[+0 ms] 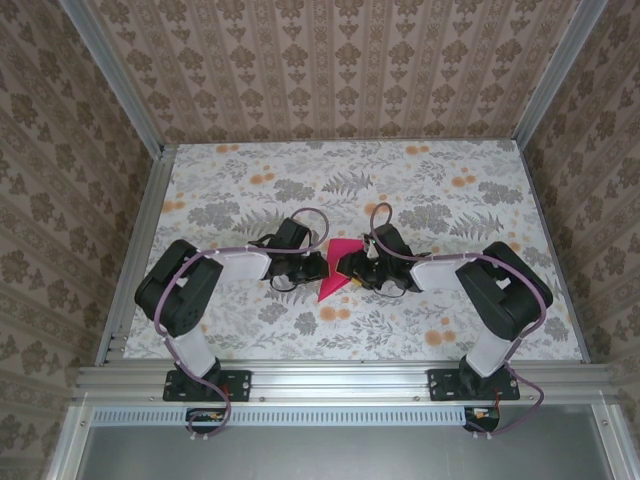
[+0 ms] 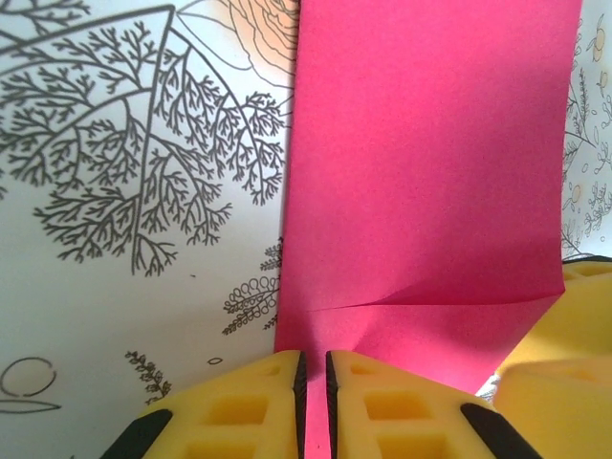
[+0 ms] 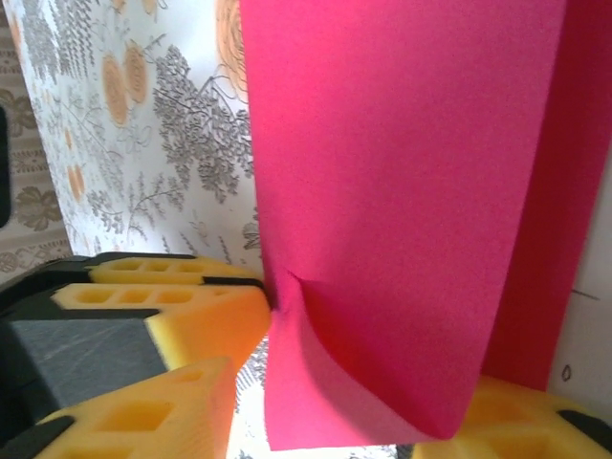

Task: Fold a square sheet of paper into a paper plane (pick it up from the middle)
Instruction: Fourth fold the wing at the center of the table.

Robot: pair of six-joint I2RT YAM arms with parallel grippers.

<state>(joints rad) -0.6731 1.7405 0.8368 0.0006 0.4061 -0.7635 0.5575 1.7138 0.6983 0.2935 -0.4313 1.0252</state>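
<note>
The square sheet of paper point(image 1: 336, 270) is magenta-pink and folded into a narrow strip with a pointed end, lying at the table's middle between both arms. My left gripper point(image 1: 314, 268) is slightly open over its near edge, and the paper point(image 2: 430, 172) runs away from the yellow fingers point(image 2: 253, 402). My right gripper point(image 1: 357, 268) faces it from the other side. Its jaws point(image 3: 354, 406) stand apart, one yellow finger point(image 3: 163, 411) left of the paper and one at the right. A curled, doubled flap of the paper point(image 3: 382, 191) stands between them.
The tabletop point(image 1: 400, 180) has a grey leaf and orange flower print. Patterned walls and metal rails point(image 1: 330, 378) close it in. The left gripper's yellow fingers point(image 3: 167, 296) sit close beside my right gripper, and the right one's fingers point(image 2: 564, 335) crowd the left wrist view.
</note>
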